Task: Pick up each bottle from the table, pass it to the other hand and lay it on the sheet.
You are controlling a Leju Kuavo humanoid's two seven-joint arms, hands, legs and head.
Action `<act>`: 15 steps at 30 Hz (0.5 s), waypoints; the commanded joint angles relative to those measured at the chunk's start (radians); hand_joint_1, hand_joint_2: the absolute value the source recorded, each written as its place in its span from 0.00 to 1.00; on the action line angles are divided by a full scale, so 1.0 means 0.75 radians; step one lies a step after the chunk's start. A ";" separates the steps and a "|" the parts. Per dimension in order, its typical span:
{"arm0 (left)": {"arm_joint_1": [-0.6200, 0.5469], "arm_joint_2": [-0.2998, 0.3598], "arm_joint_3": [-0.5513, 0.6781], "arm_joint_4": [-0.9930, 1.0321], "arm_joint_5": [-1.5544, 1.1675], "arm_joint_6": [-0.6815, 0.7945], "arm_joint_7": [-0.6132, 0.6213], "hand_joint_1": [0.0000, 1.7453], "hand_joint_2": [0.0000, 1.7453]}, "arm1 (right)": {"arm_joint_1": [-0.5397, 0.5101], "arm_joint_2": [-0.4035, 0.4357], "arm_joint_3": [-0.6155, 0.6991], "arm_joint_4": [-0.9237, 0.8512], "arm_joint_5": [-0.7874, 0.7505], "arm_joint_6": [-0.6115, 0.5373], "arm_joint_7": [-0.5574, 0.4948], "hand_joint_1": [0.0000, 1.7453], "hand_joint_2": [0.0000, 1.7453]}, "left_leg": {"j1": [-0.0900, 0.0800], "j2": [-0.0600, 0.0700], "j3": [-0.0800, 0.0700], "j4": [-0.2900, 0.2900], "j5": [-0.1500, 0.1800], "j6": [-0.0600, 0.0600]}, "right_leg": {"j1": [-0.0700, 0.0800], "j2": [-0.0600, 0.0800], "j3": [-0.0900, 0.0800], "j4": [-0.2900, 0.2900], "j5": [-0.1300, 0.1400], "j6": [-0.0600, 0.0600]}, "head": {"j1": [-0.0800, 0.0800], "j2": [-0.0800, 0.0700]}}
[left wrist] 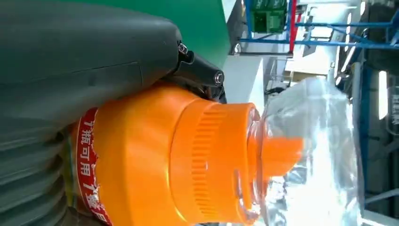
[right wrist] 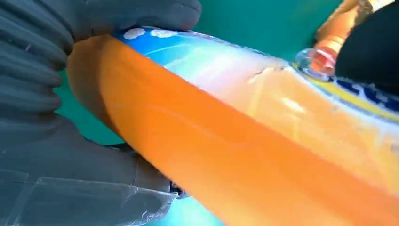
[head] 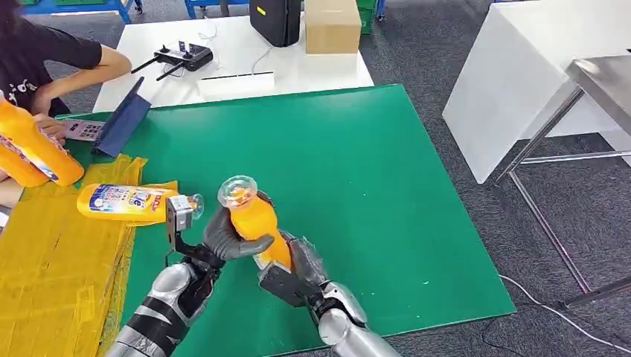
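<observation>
Low in the centre of the head view, both arms rise from the bottom edge and meet on 1 orange bottle point(head: 257, 223), held upright and tilted over the green table point(head: 357, 171). Its clear cap point(head: 237, 190) points up. The left hand point(head: 227, 236) wraps grey fingers around the neck; the right hand point(head: 294, 271) clasps the base from below. At left, another bottle point(head: 126, 202) lies on the yellow sheet point(head: 52, 260). At upper left, a person point(head: 45, 59) is beside 2 more orange bottles point(head: 33, 149).

Both hands, left hand point(head: 227, 236) and right hand point(head: 286, 269), grip together
</observation>
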 commanded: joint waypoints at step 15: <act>-0.036 0.206 0.184 -0.056 -1.151 0.747 0.196 1.00 1.00 | 0.238 -0.184 -0.177 -0.865 -0.160 0.056 -0.085 0.00 0.00 | 0.001 -0.002 0.000 0.001 -0.001 -0.002 | 0.001 0.002 -0.001 0.000 -0.001 -0.001 | 0.000 0.000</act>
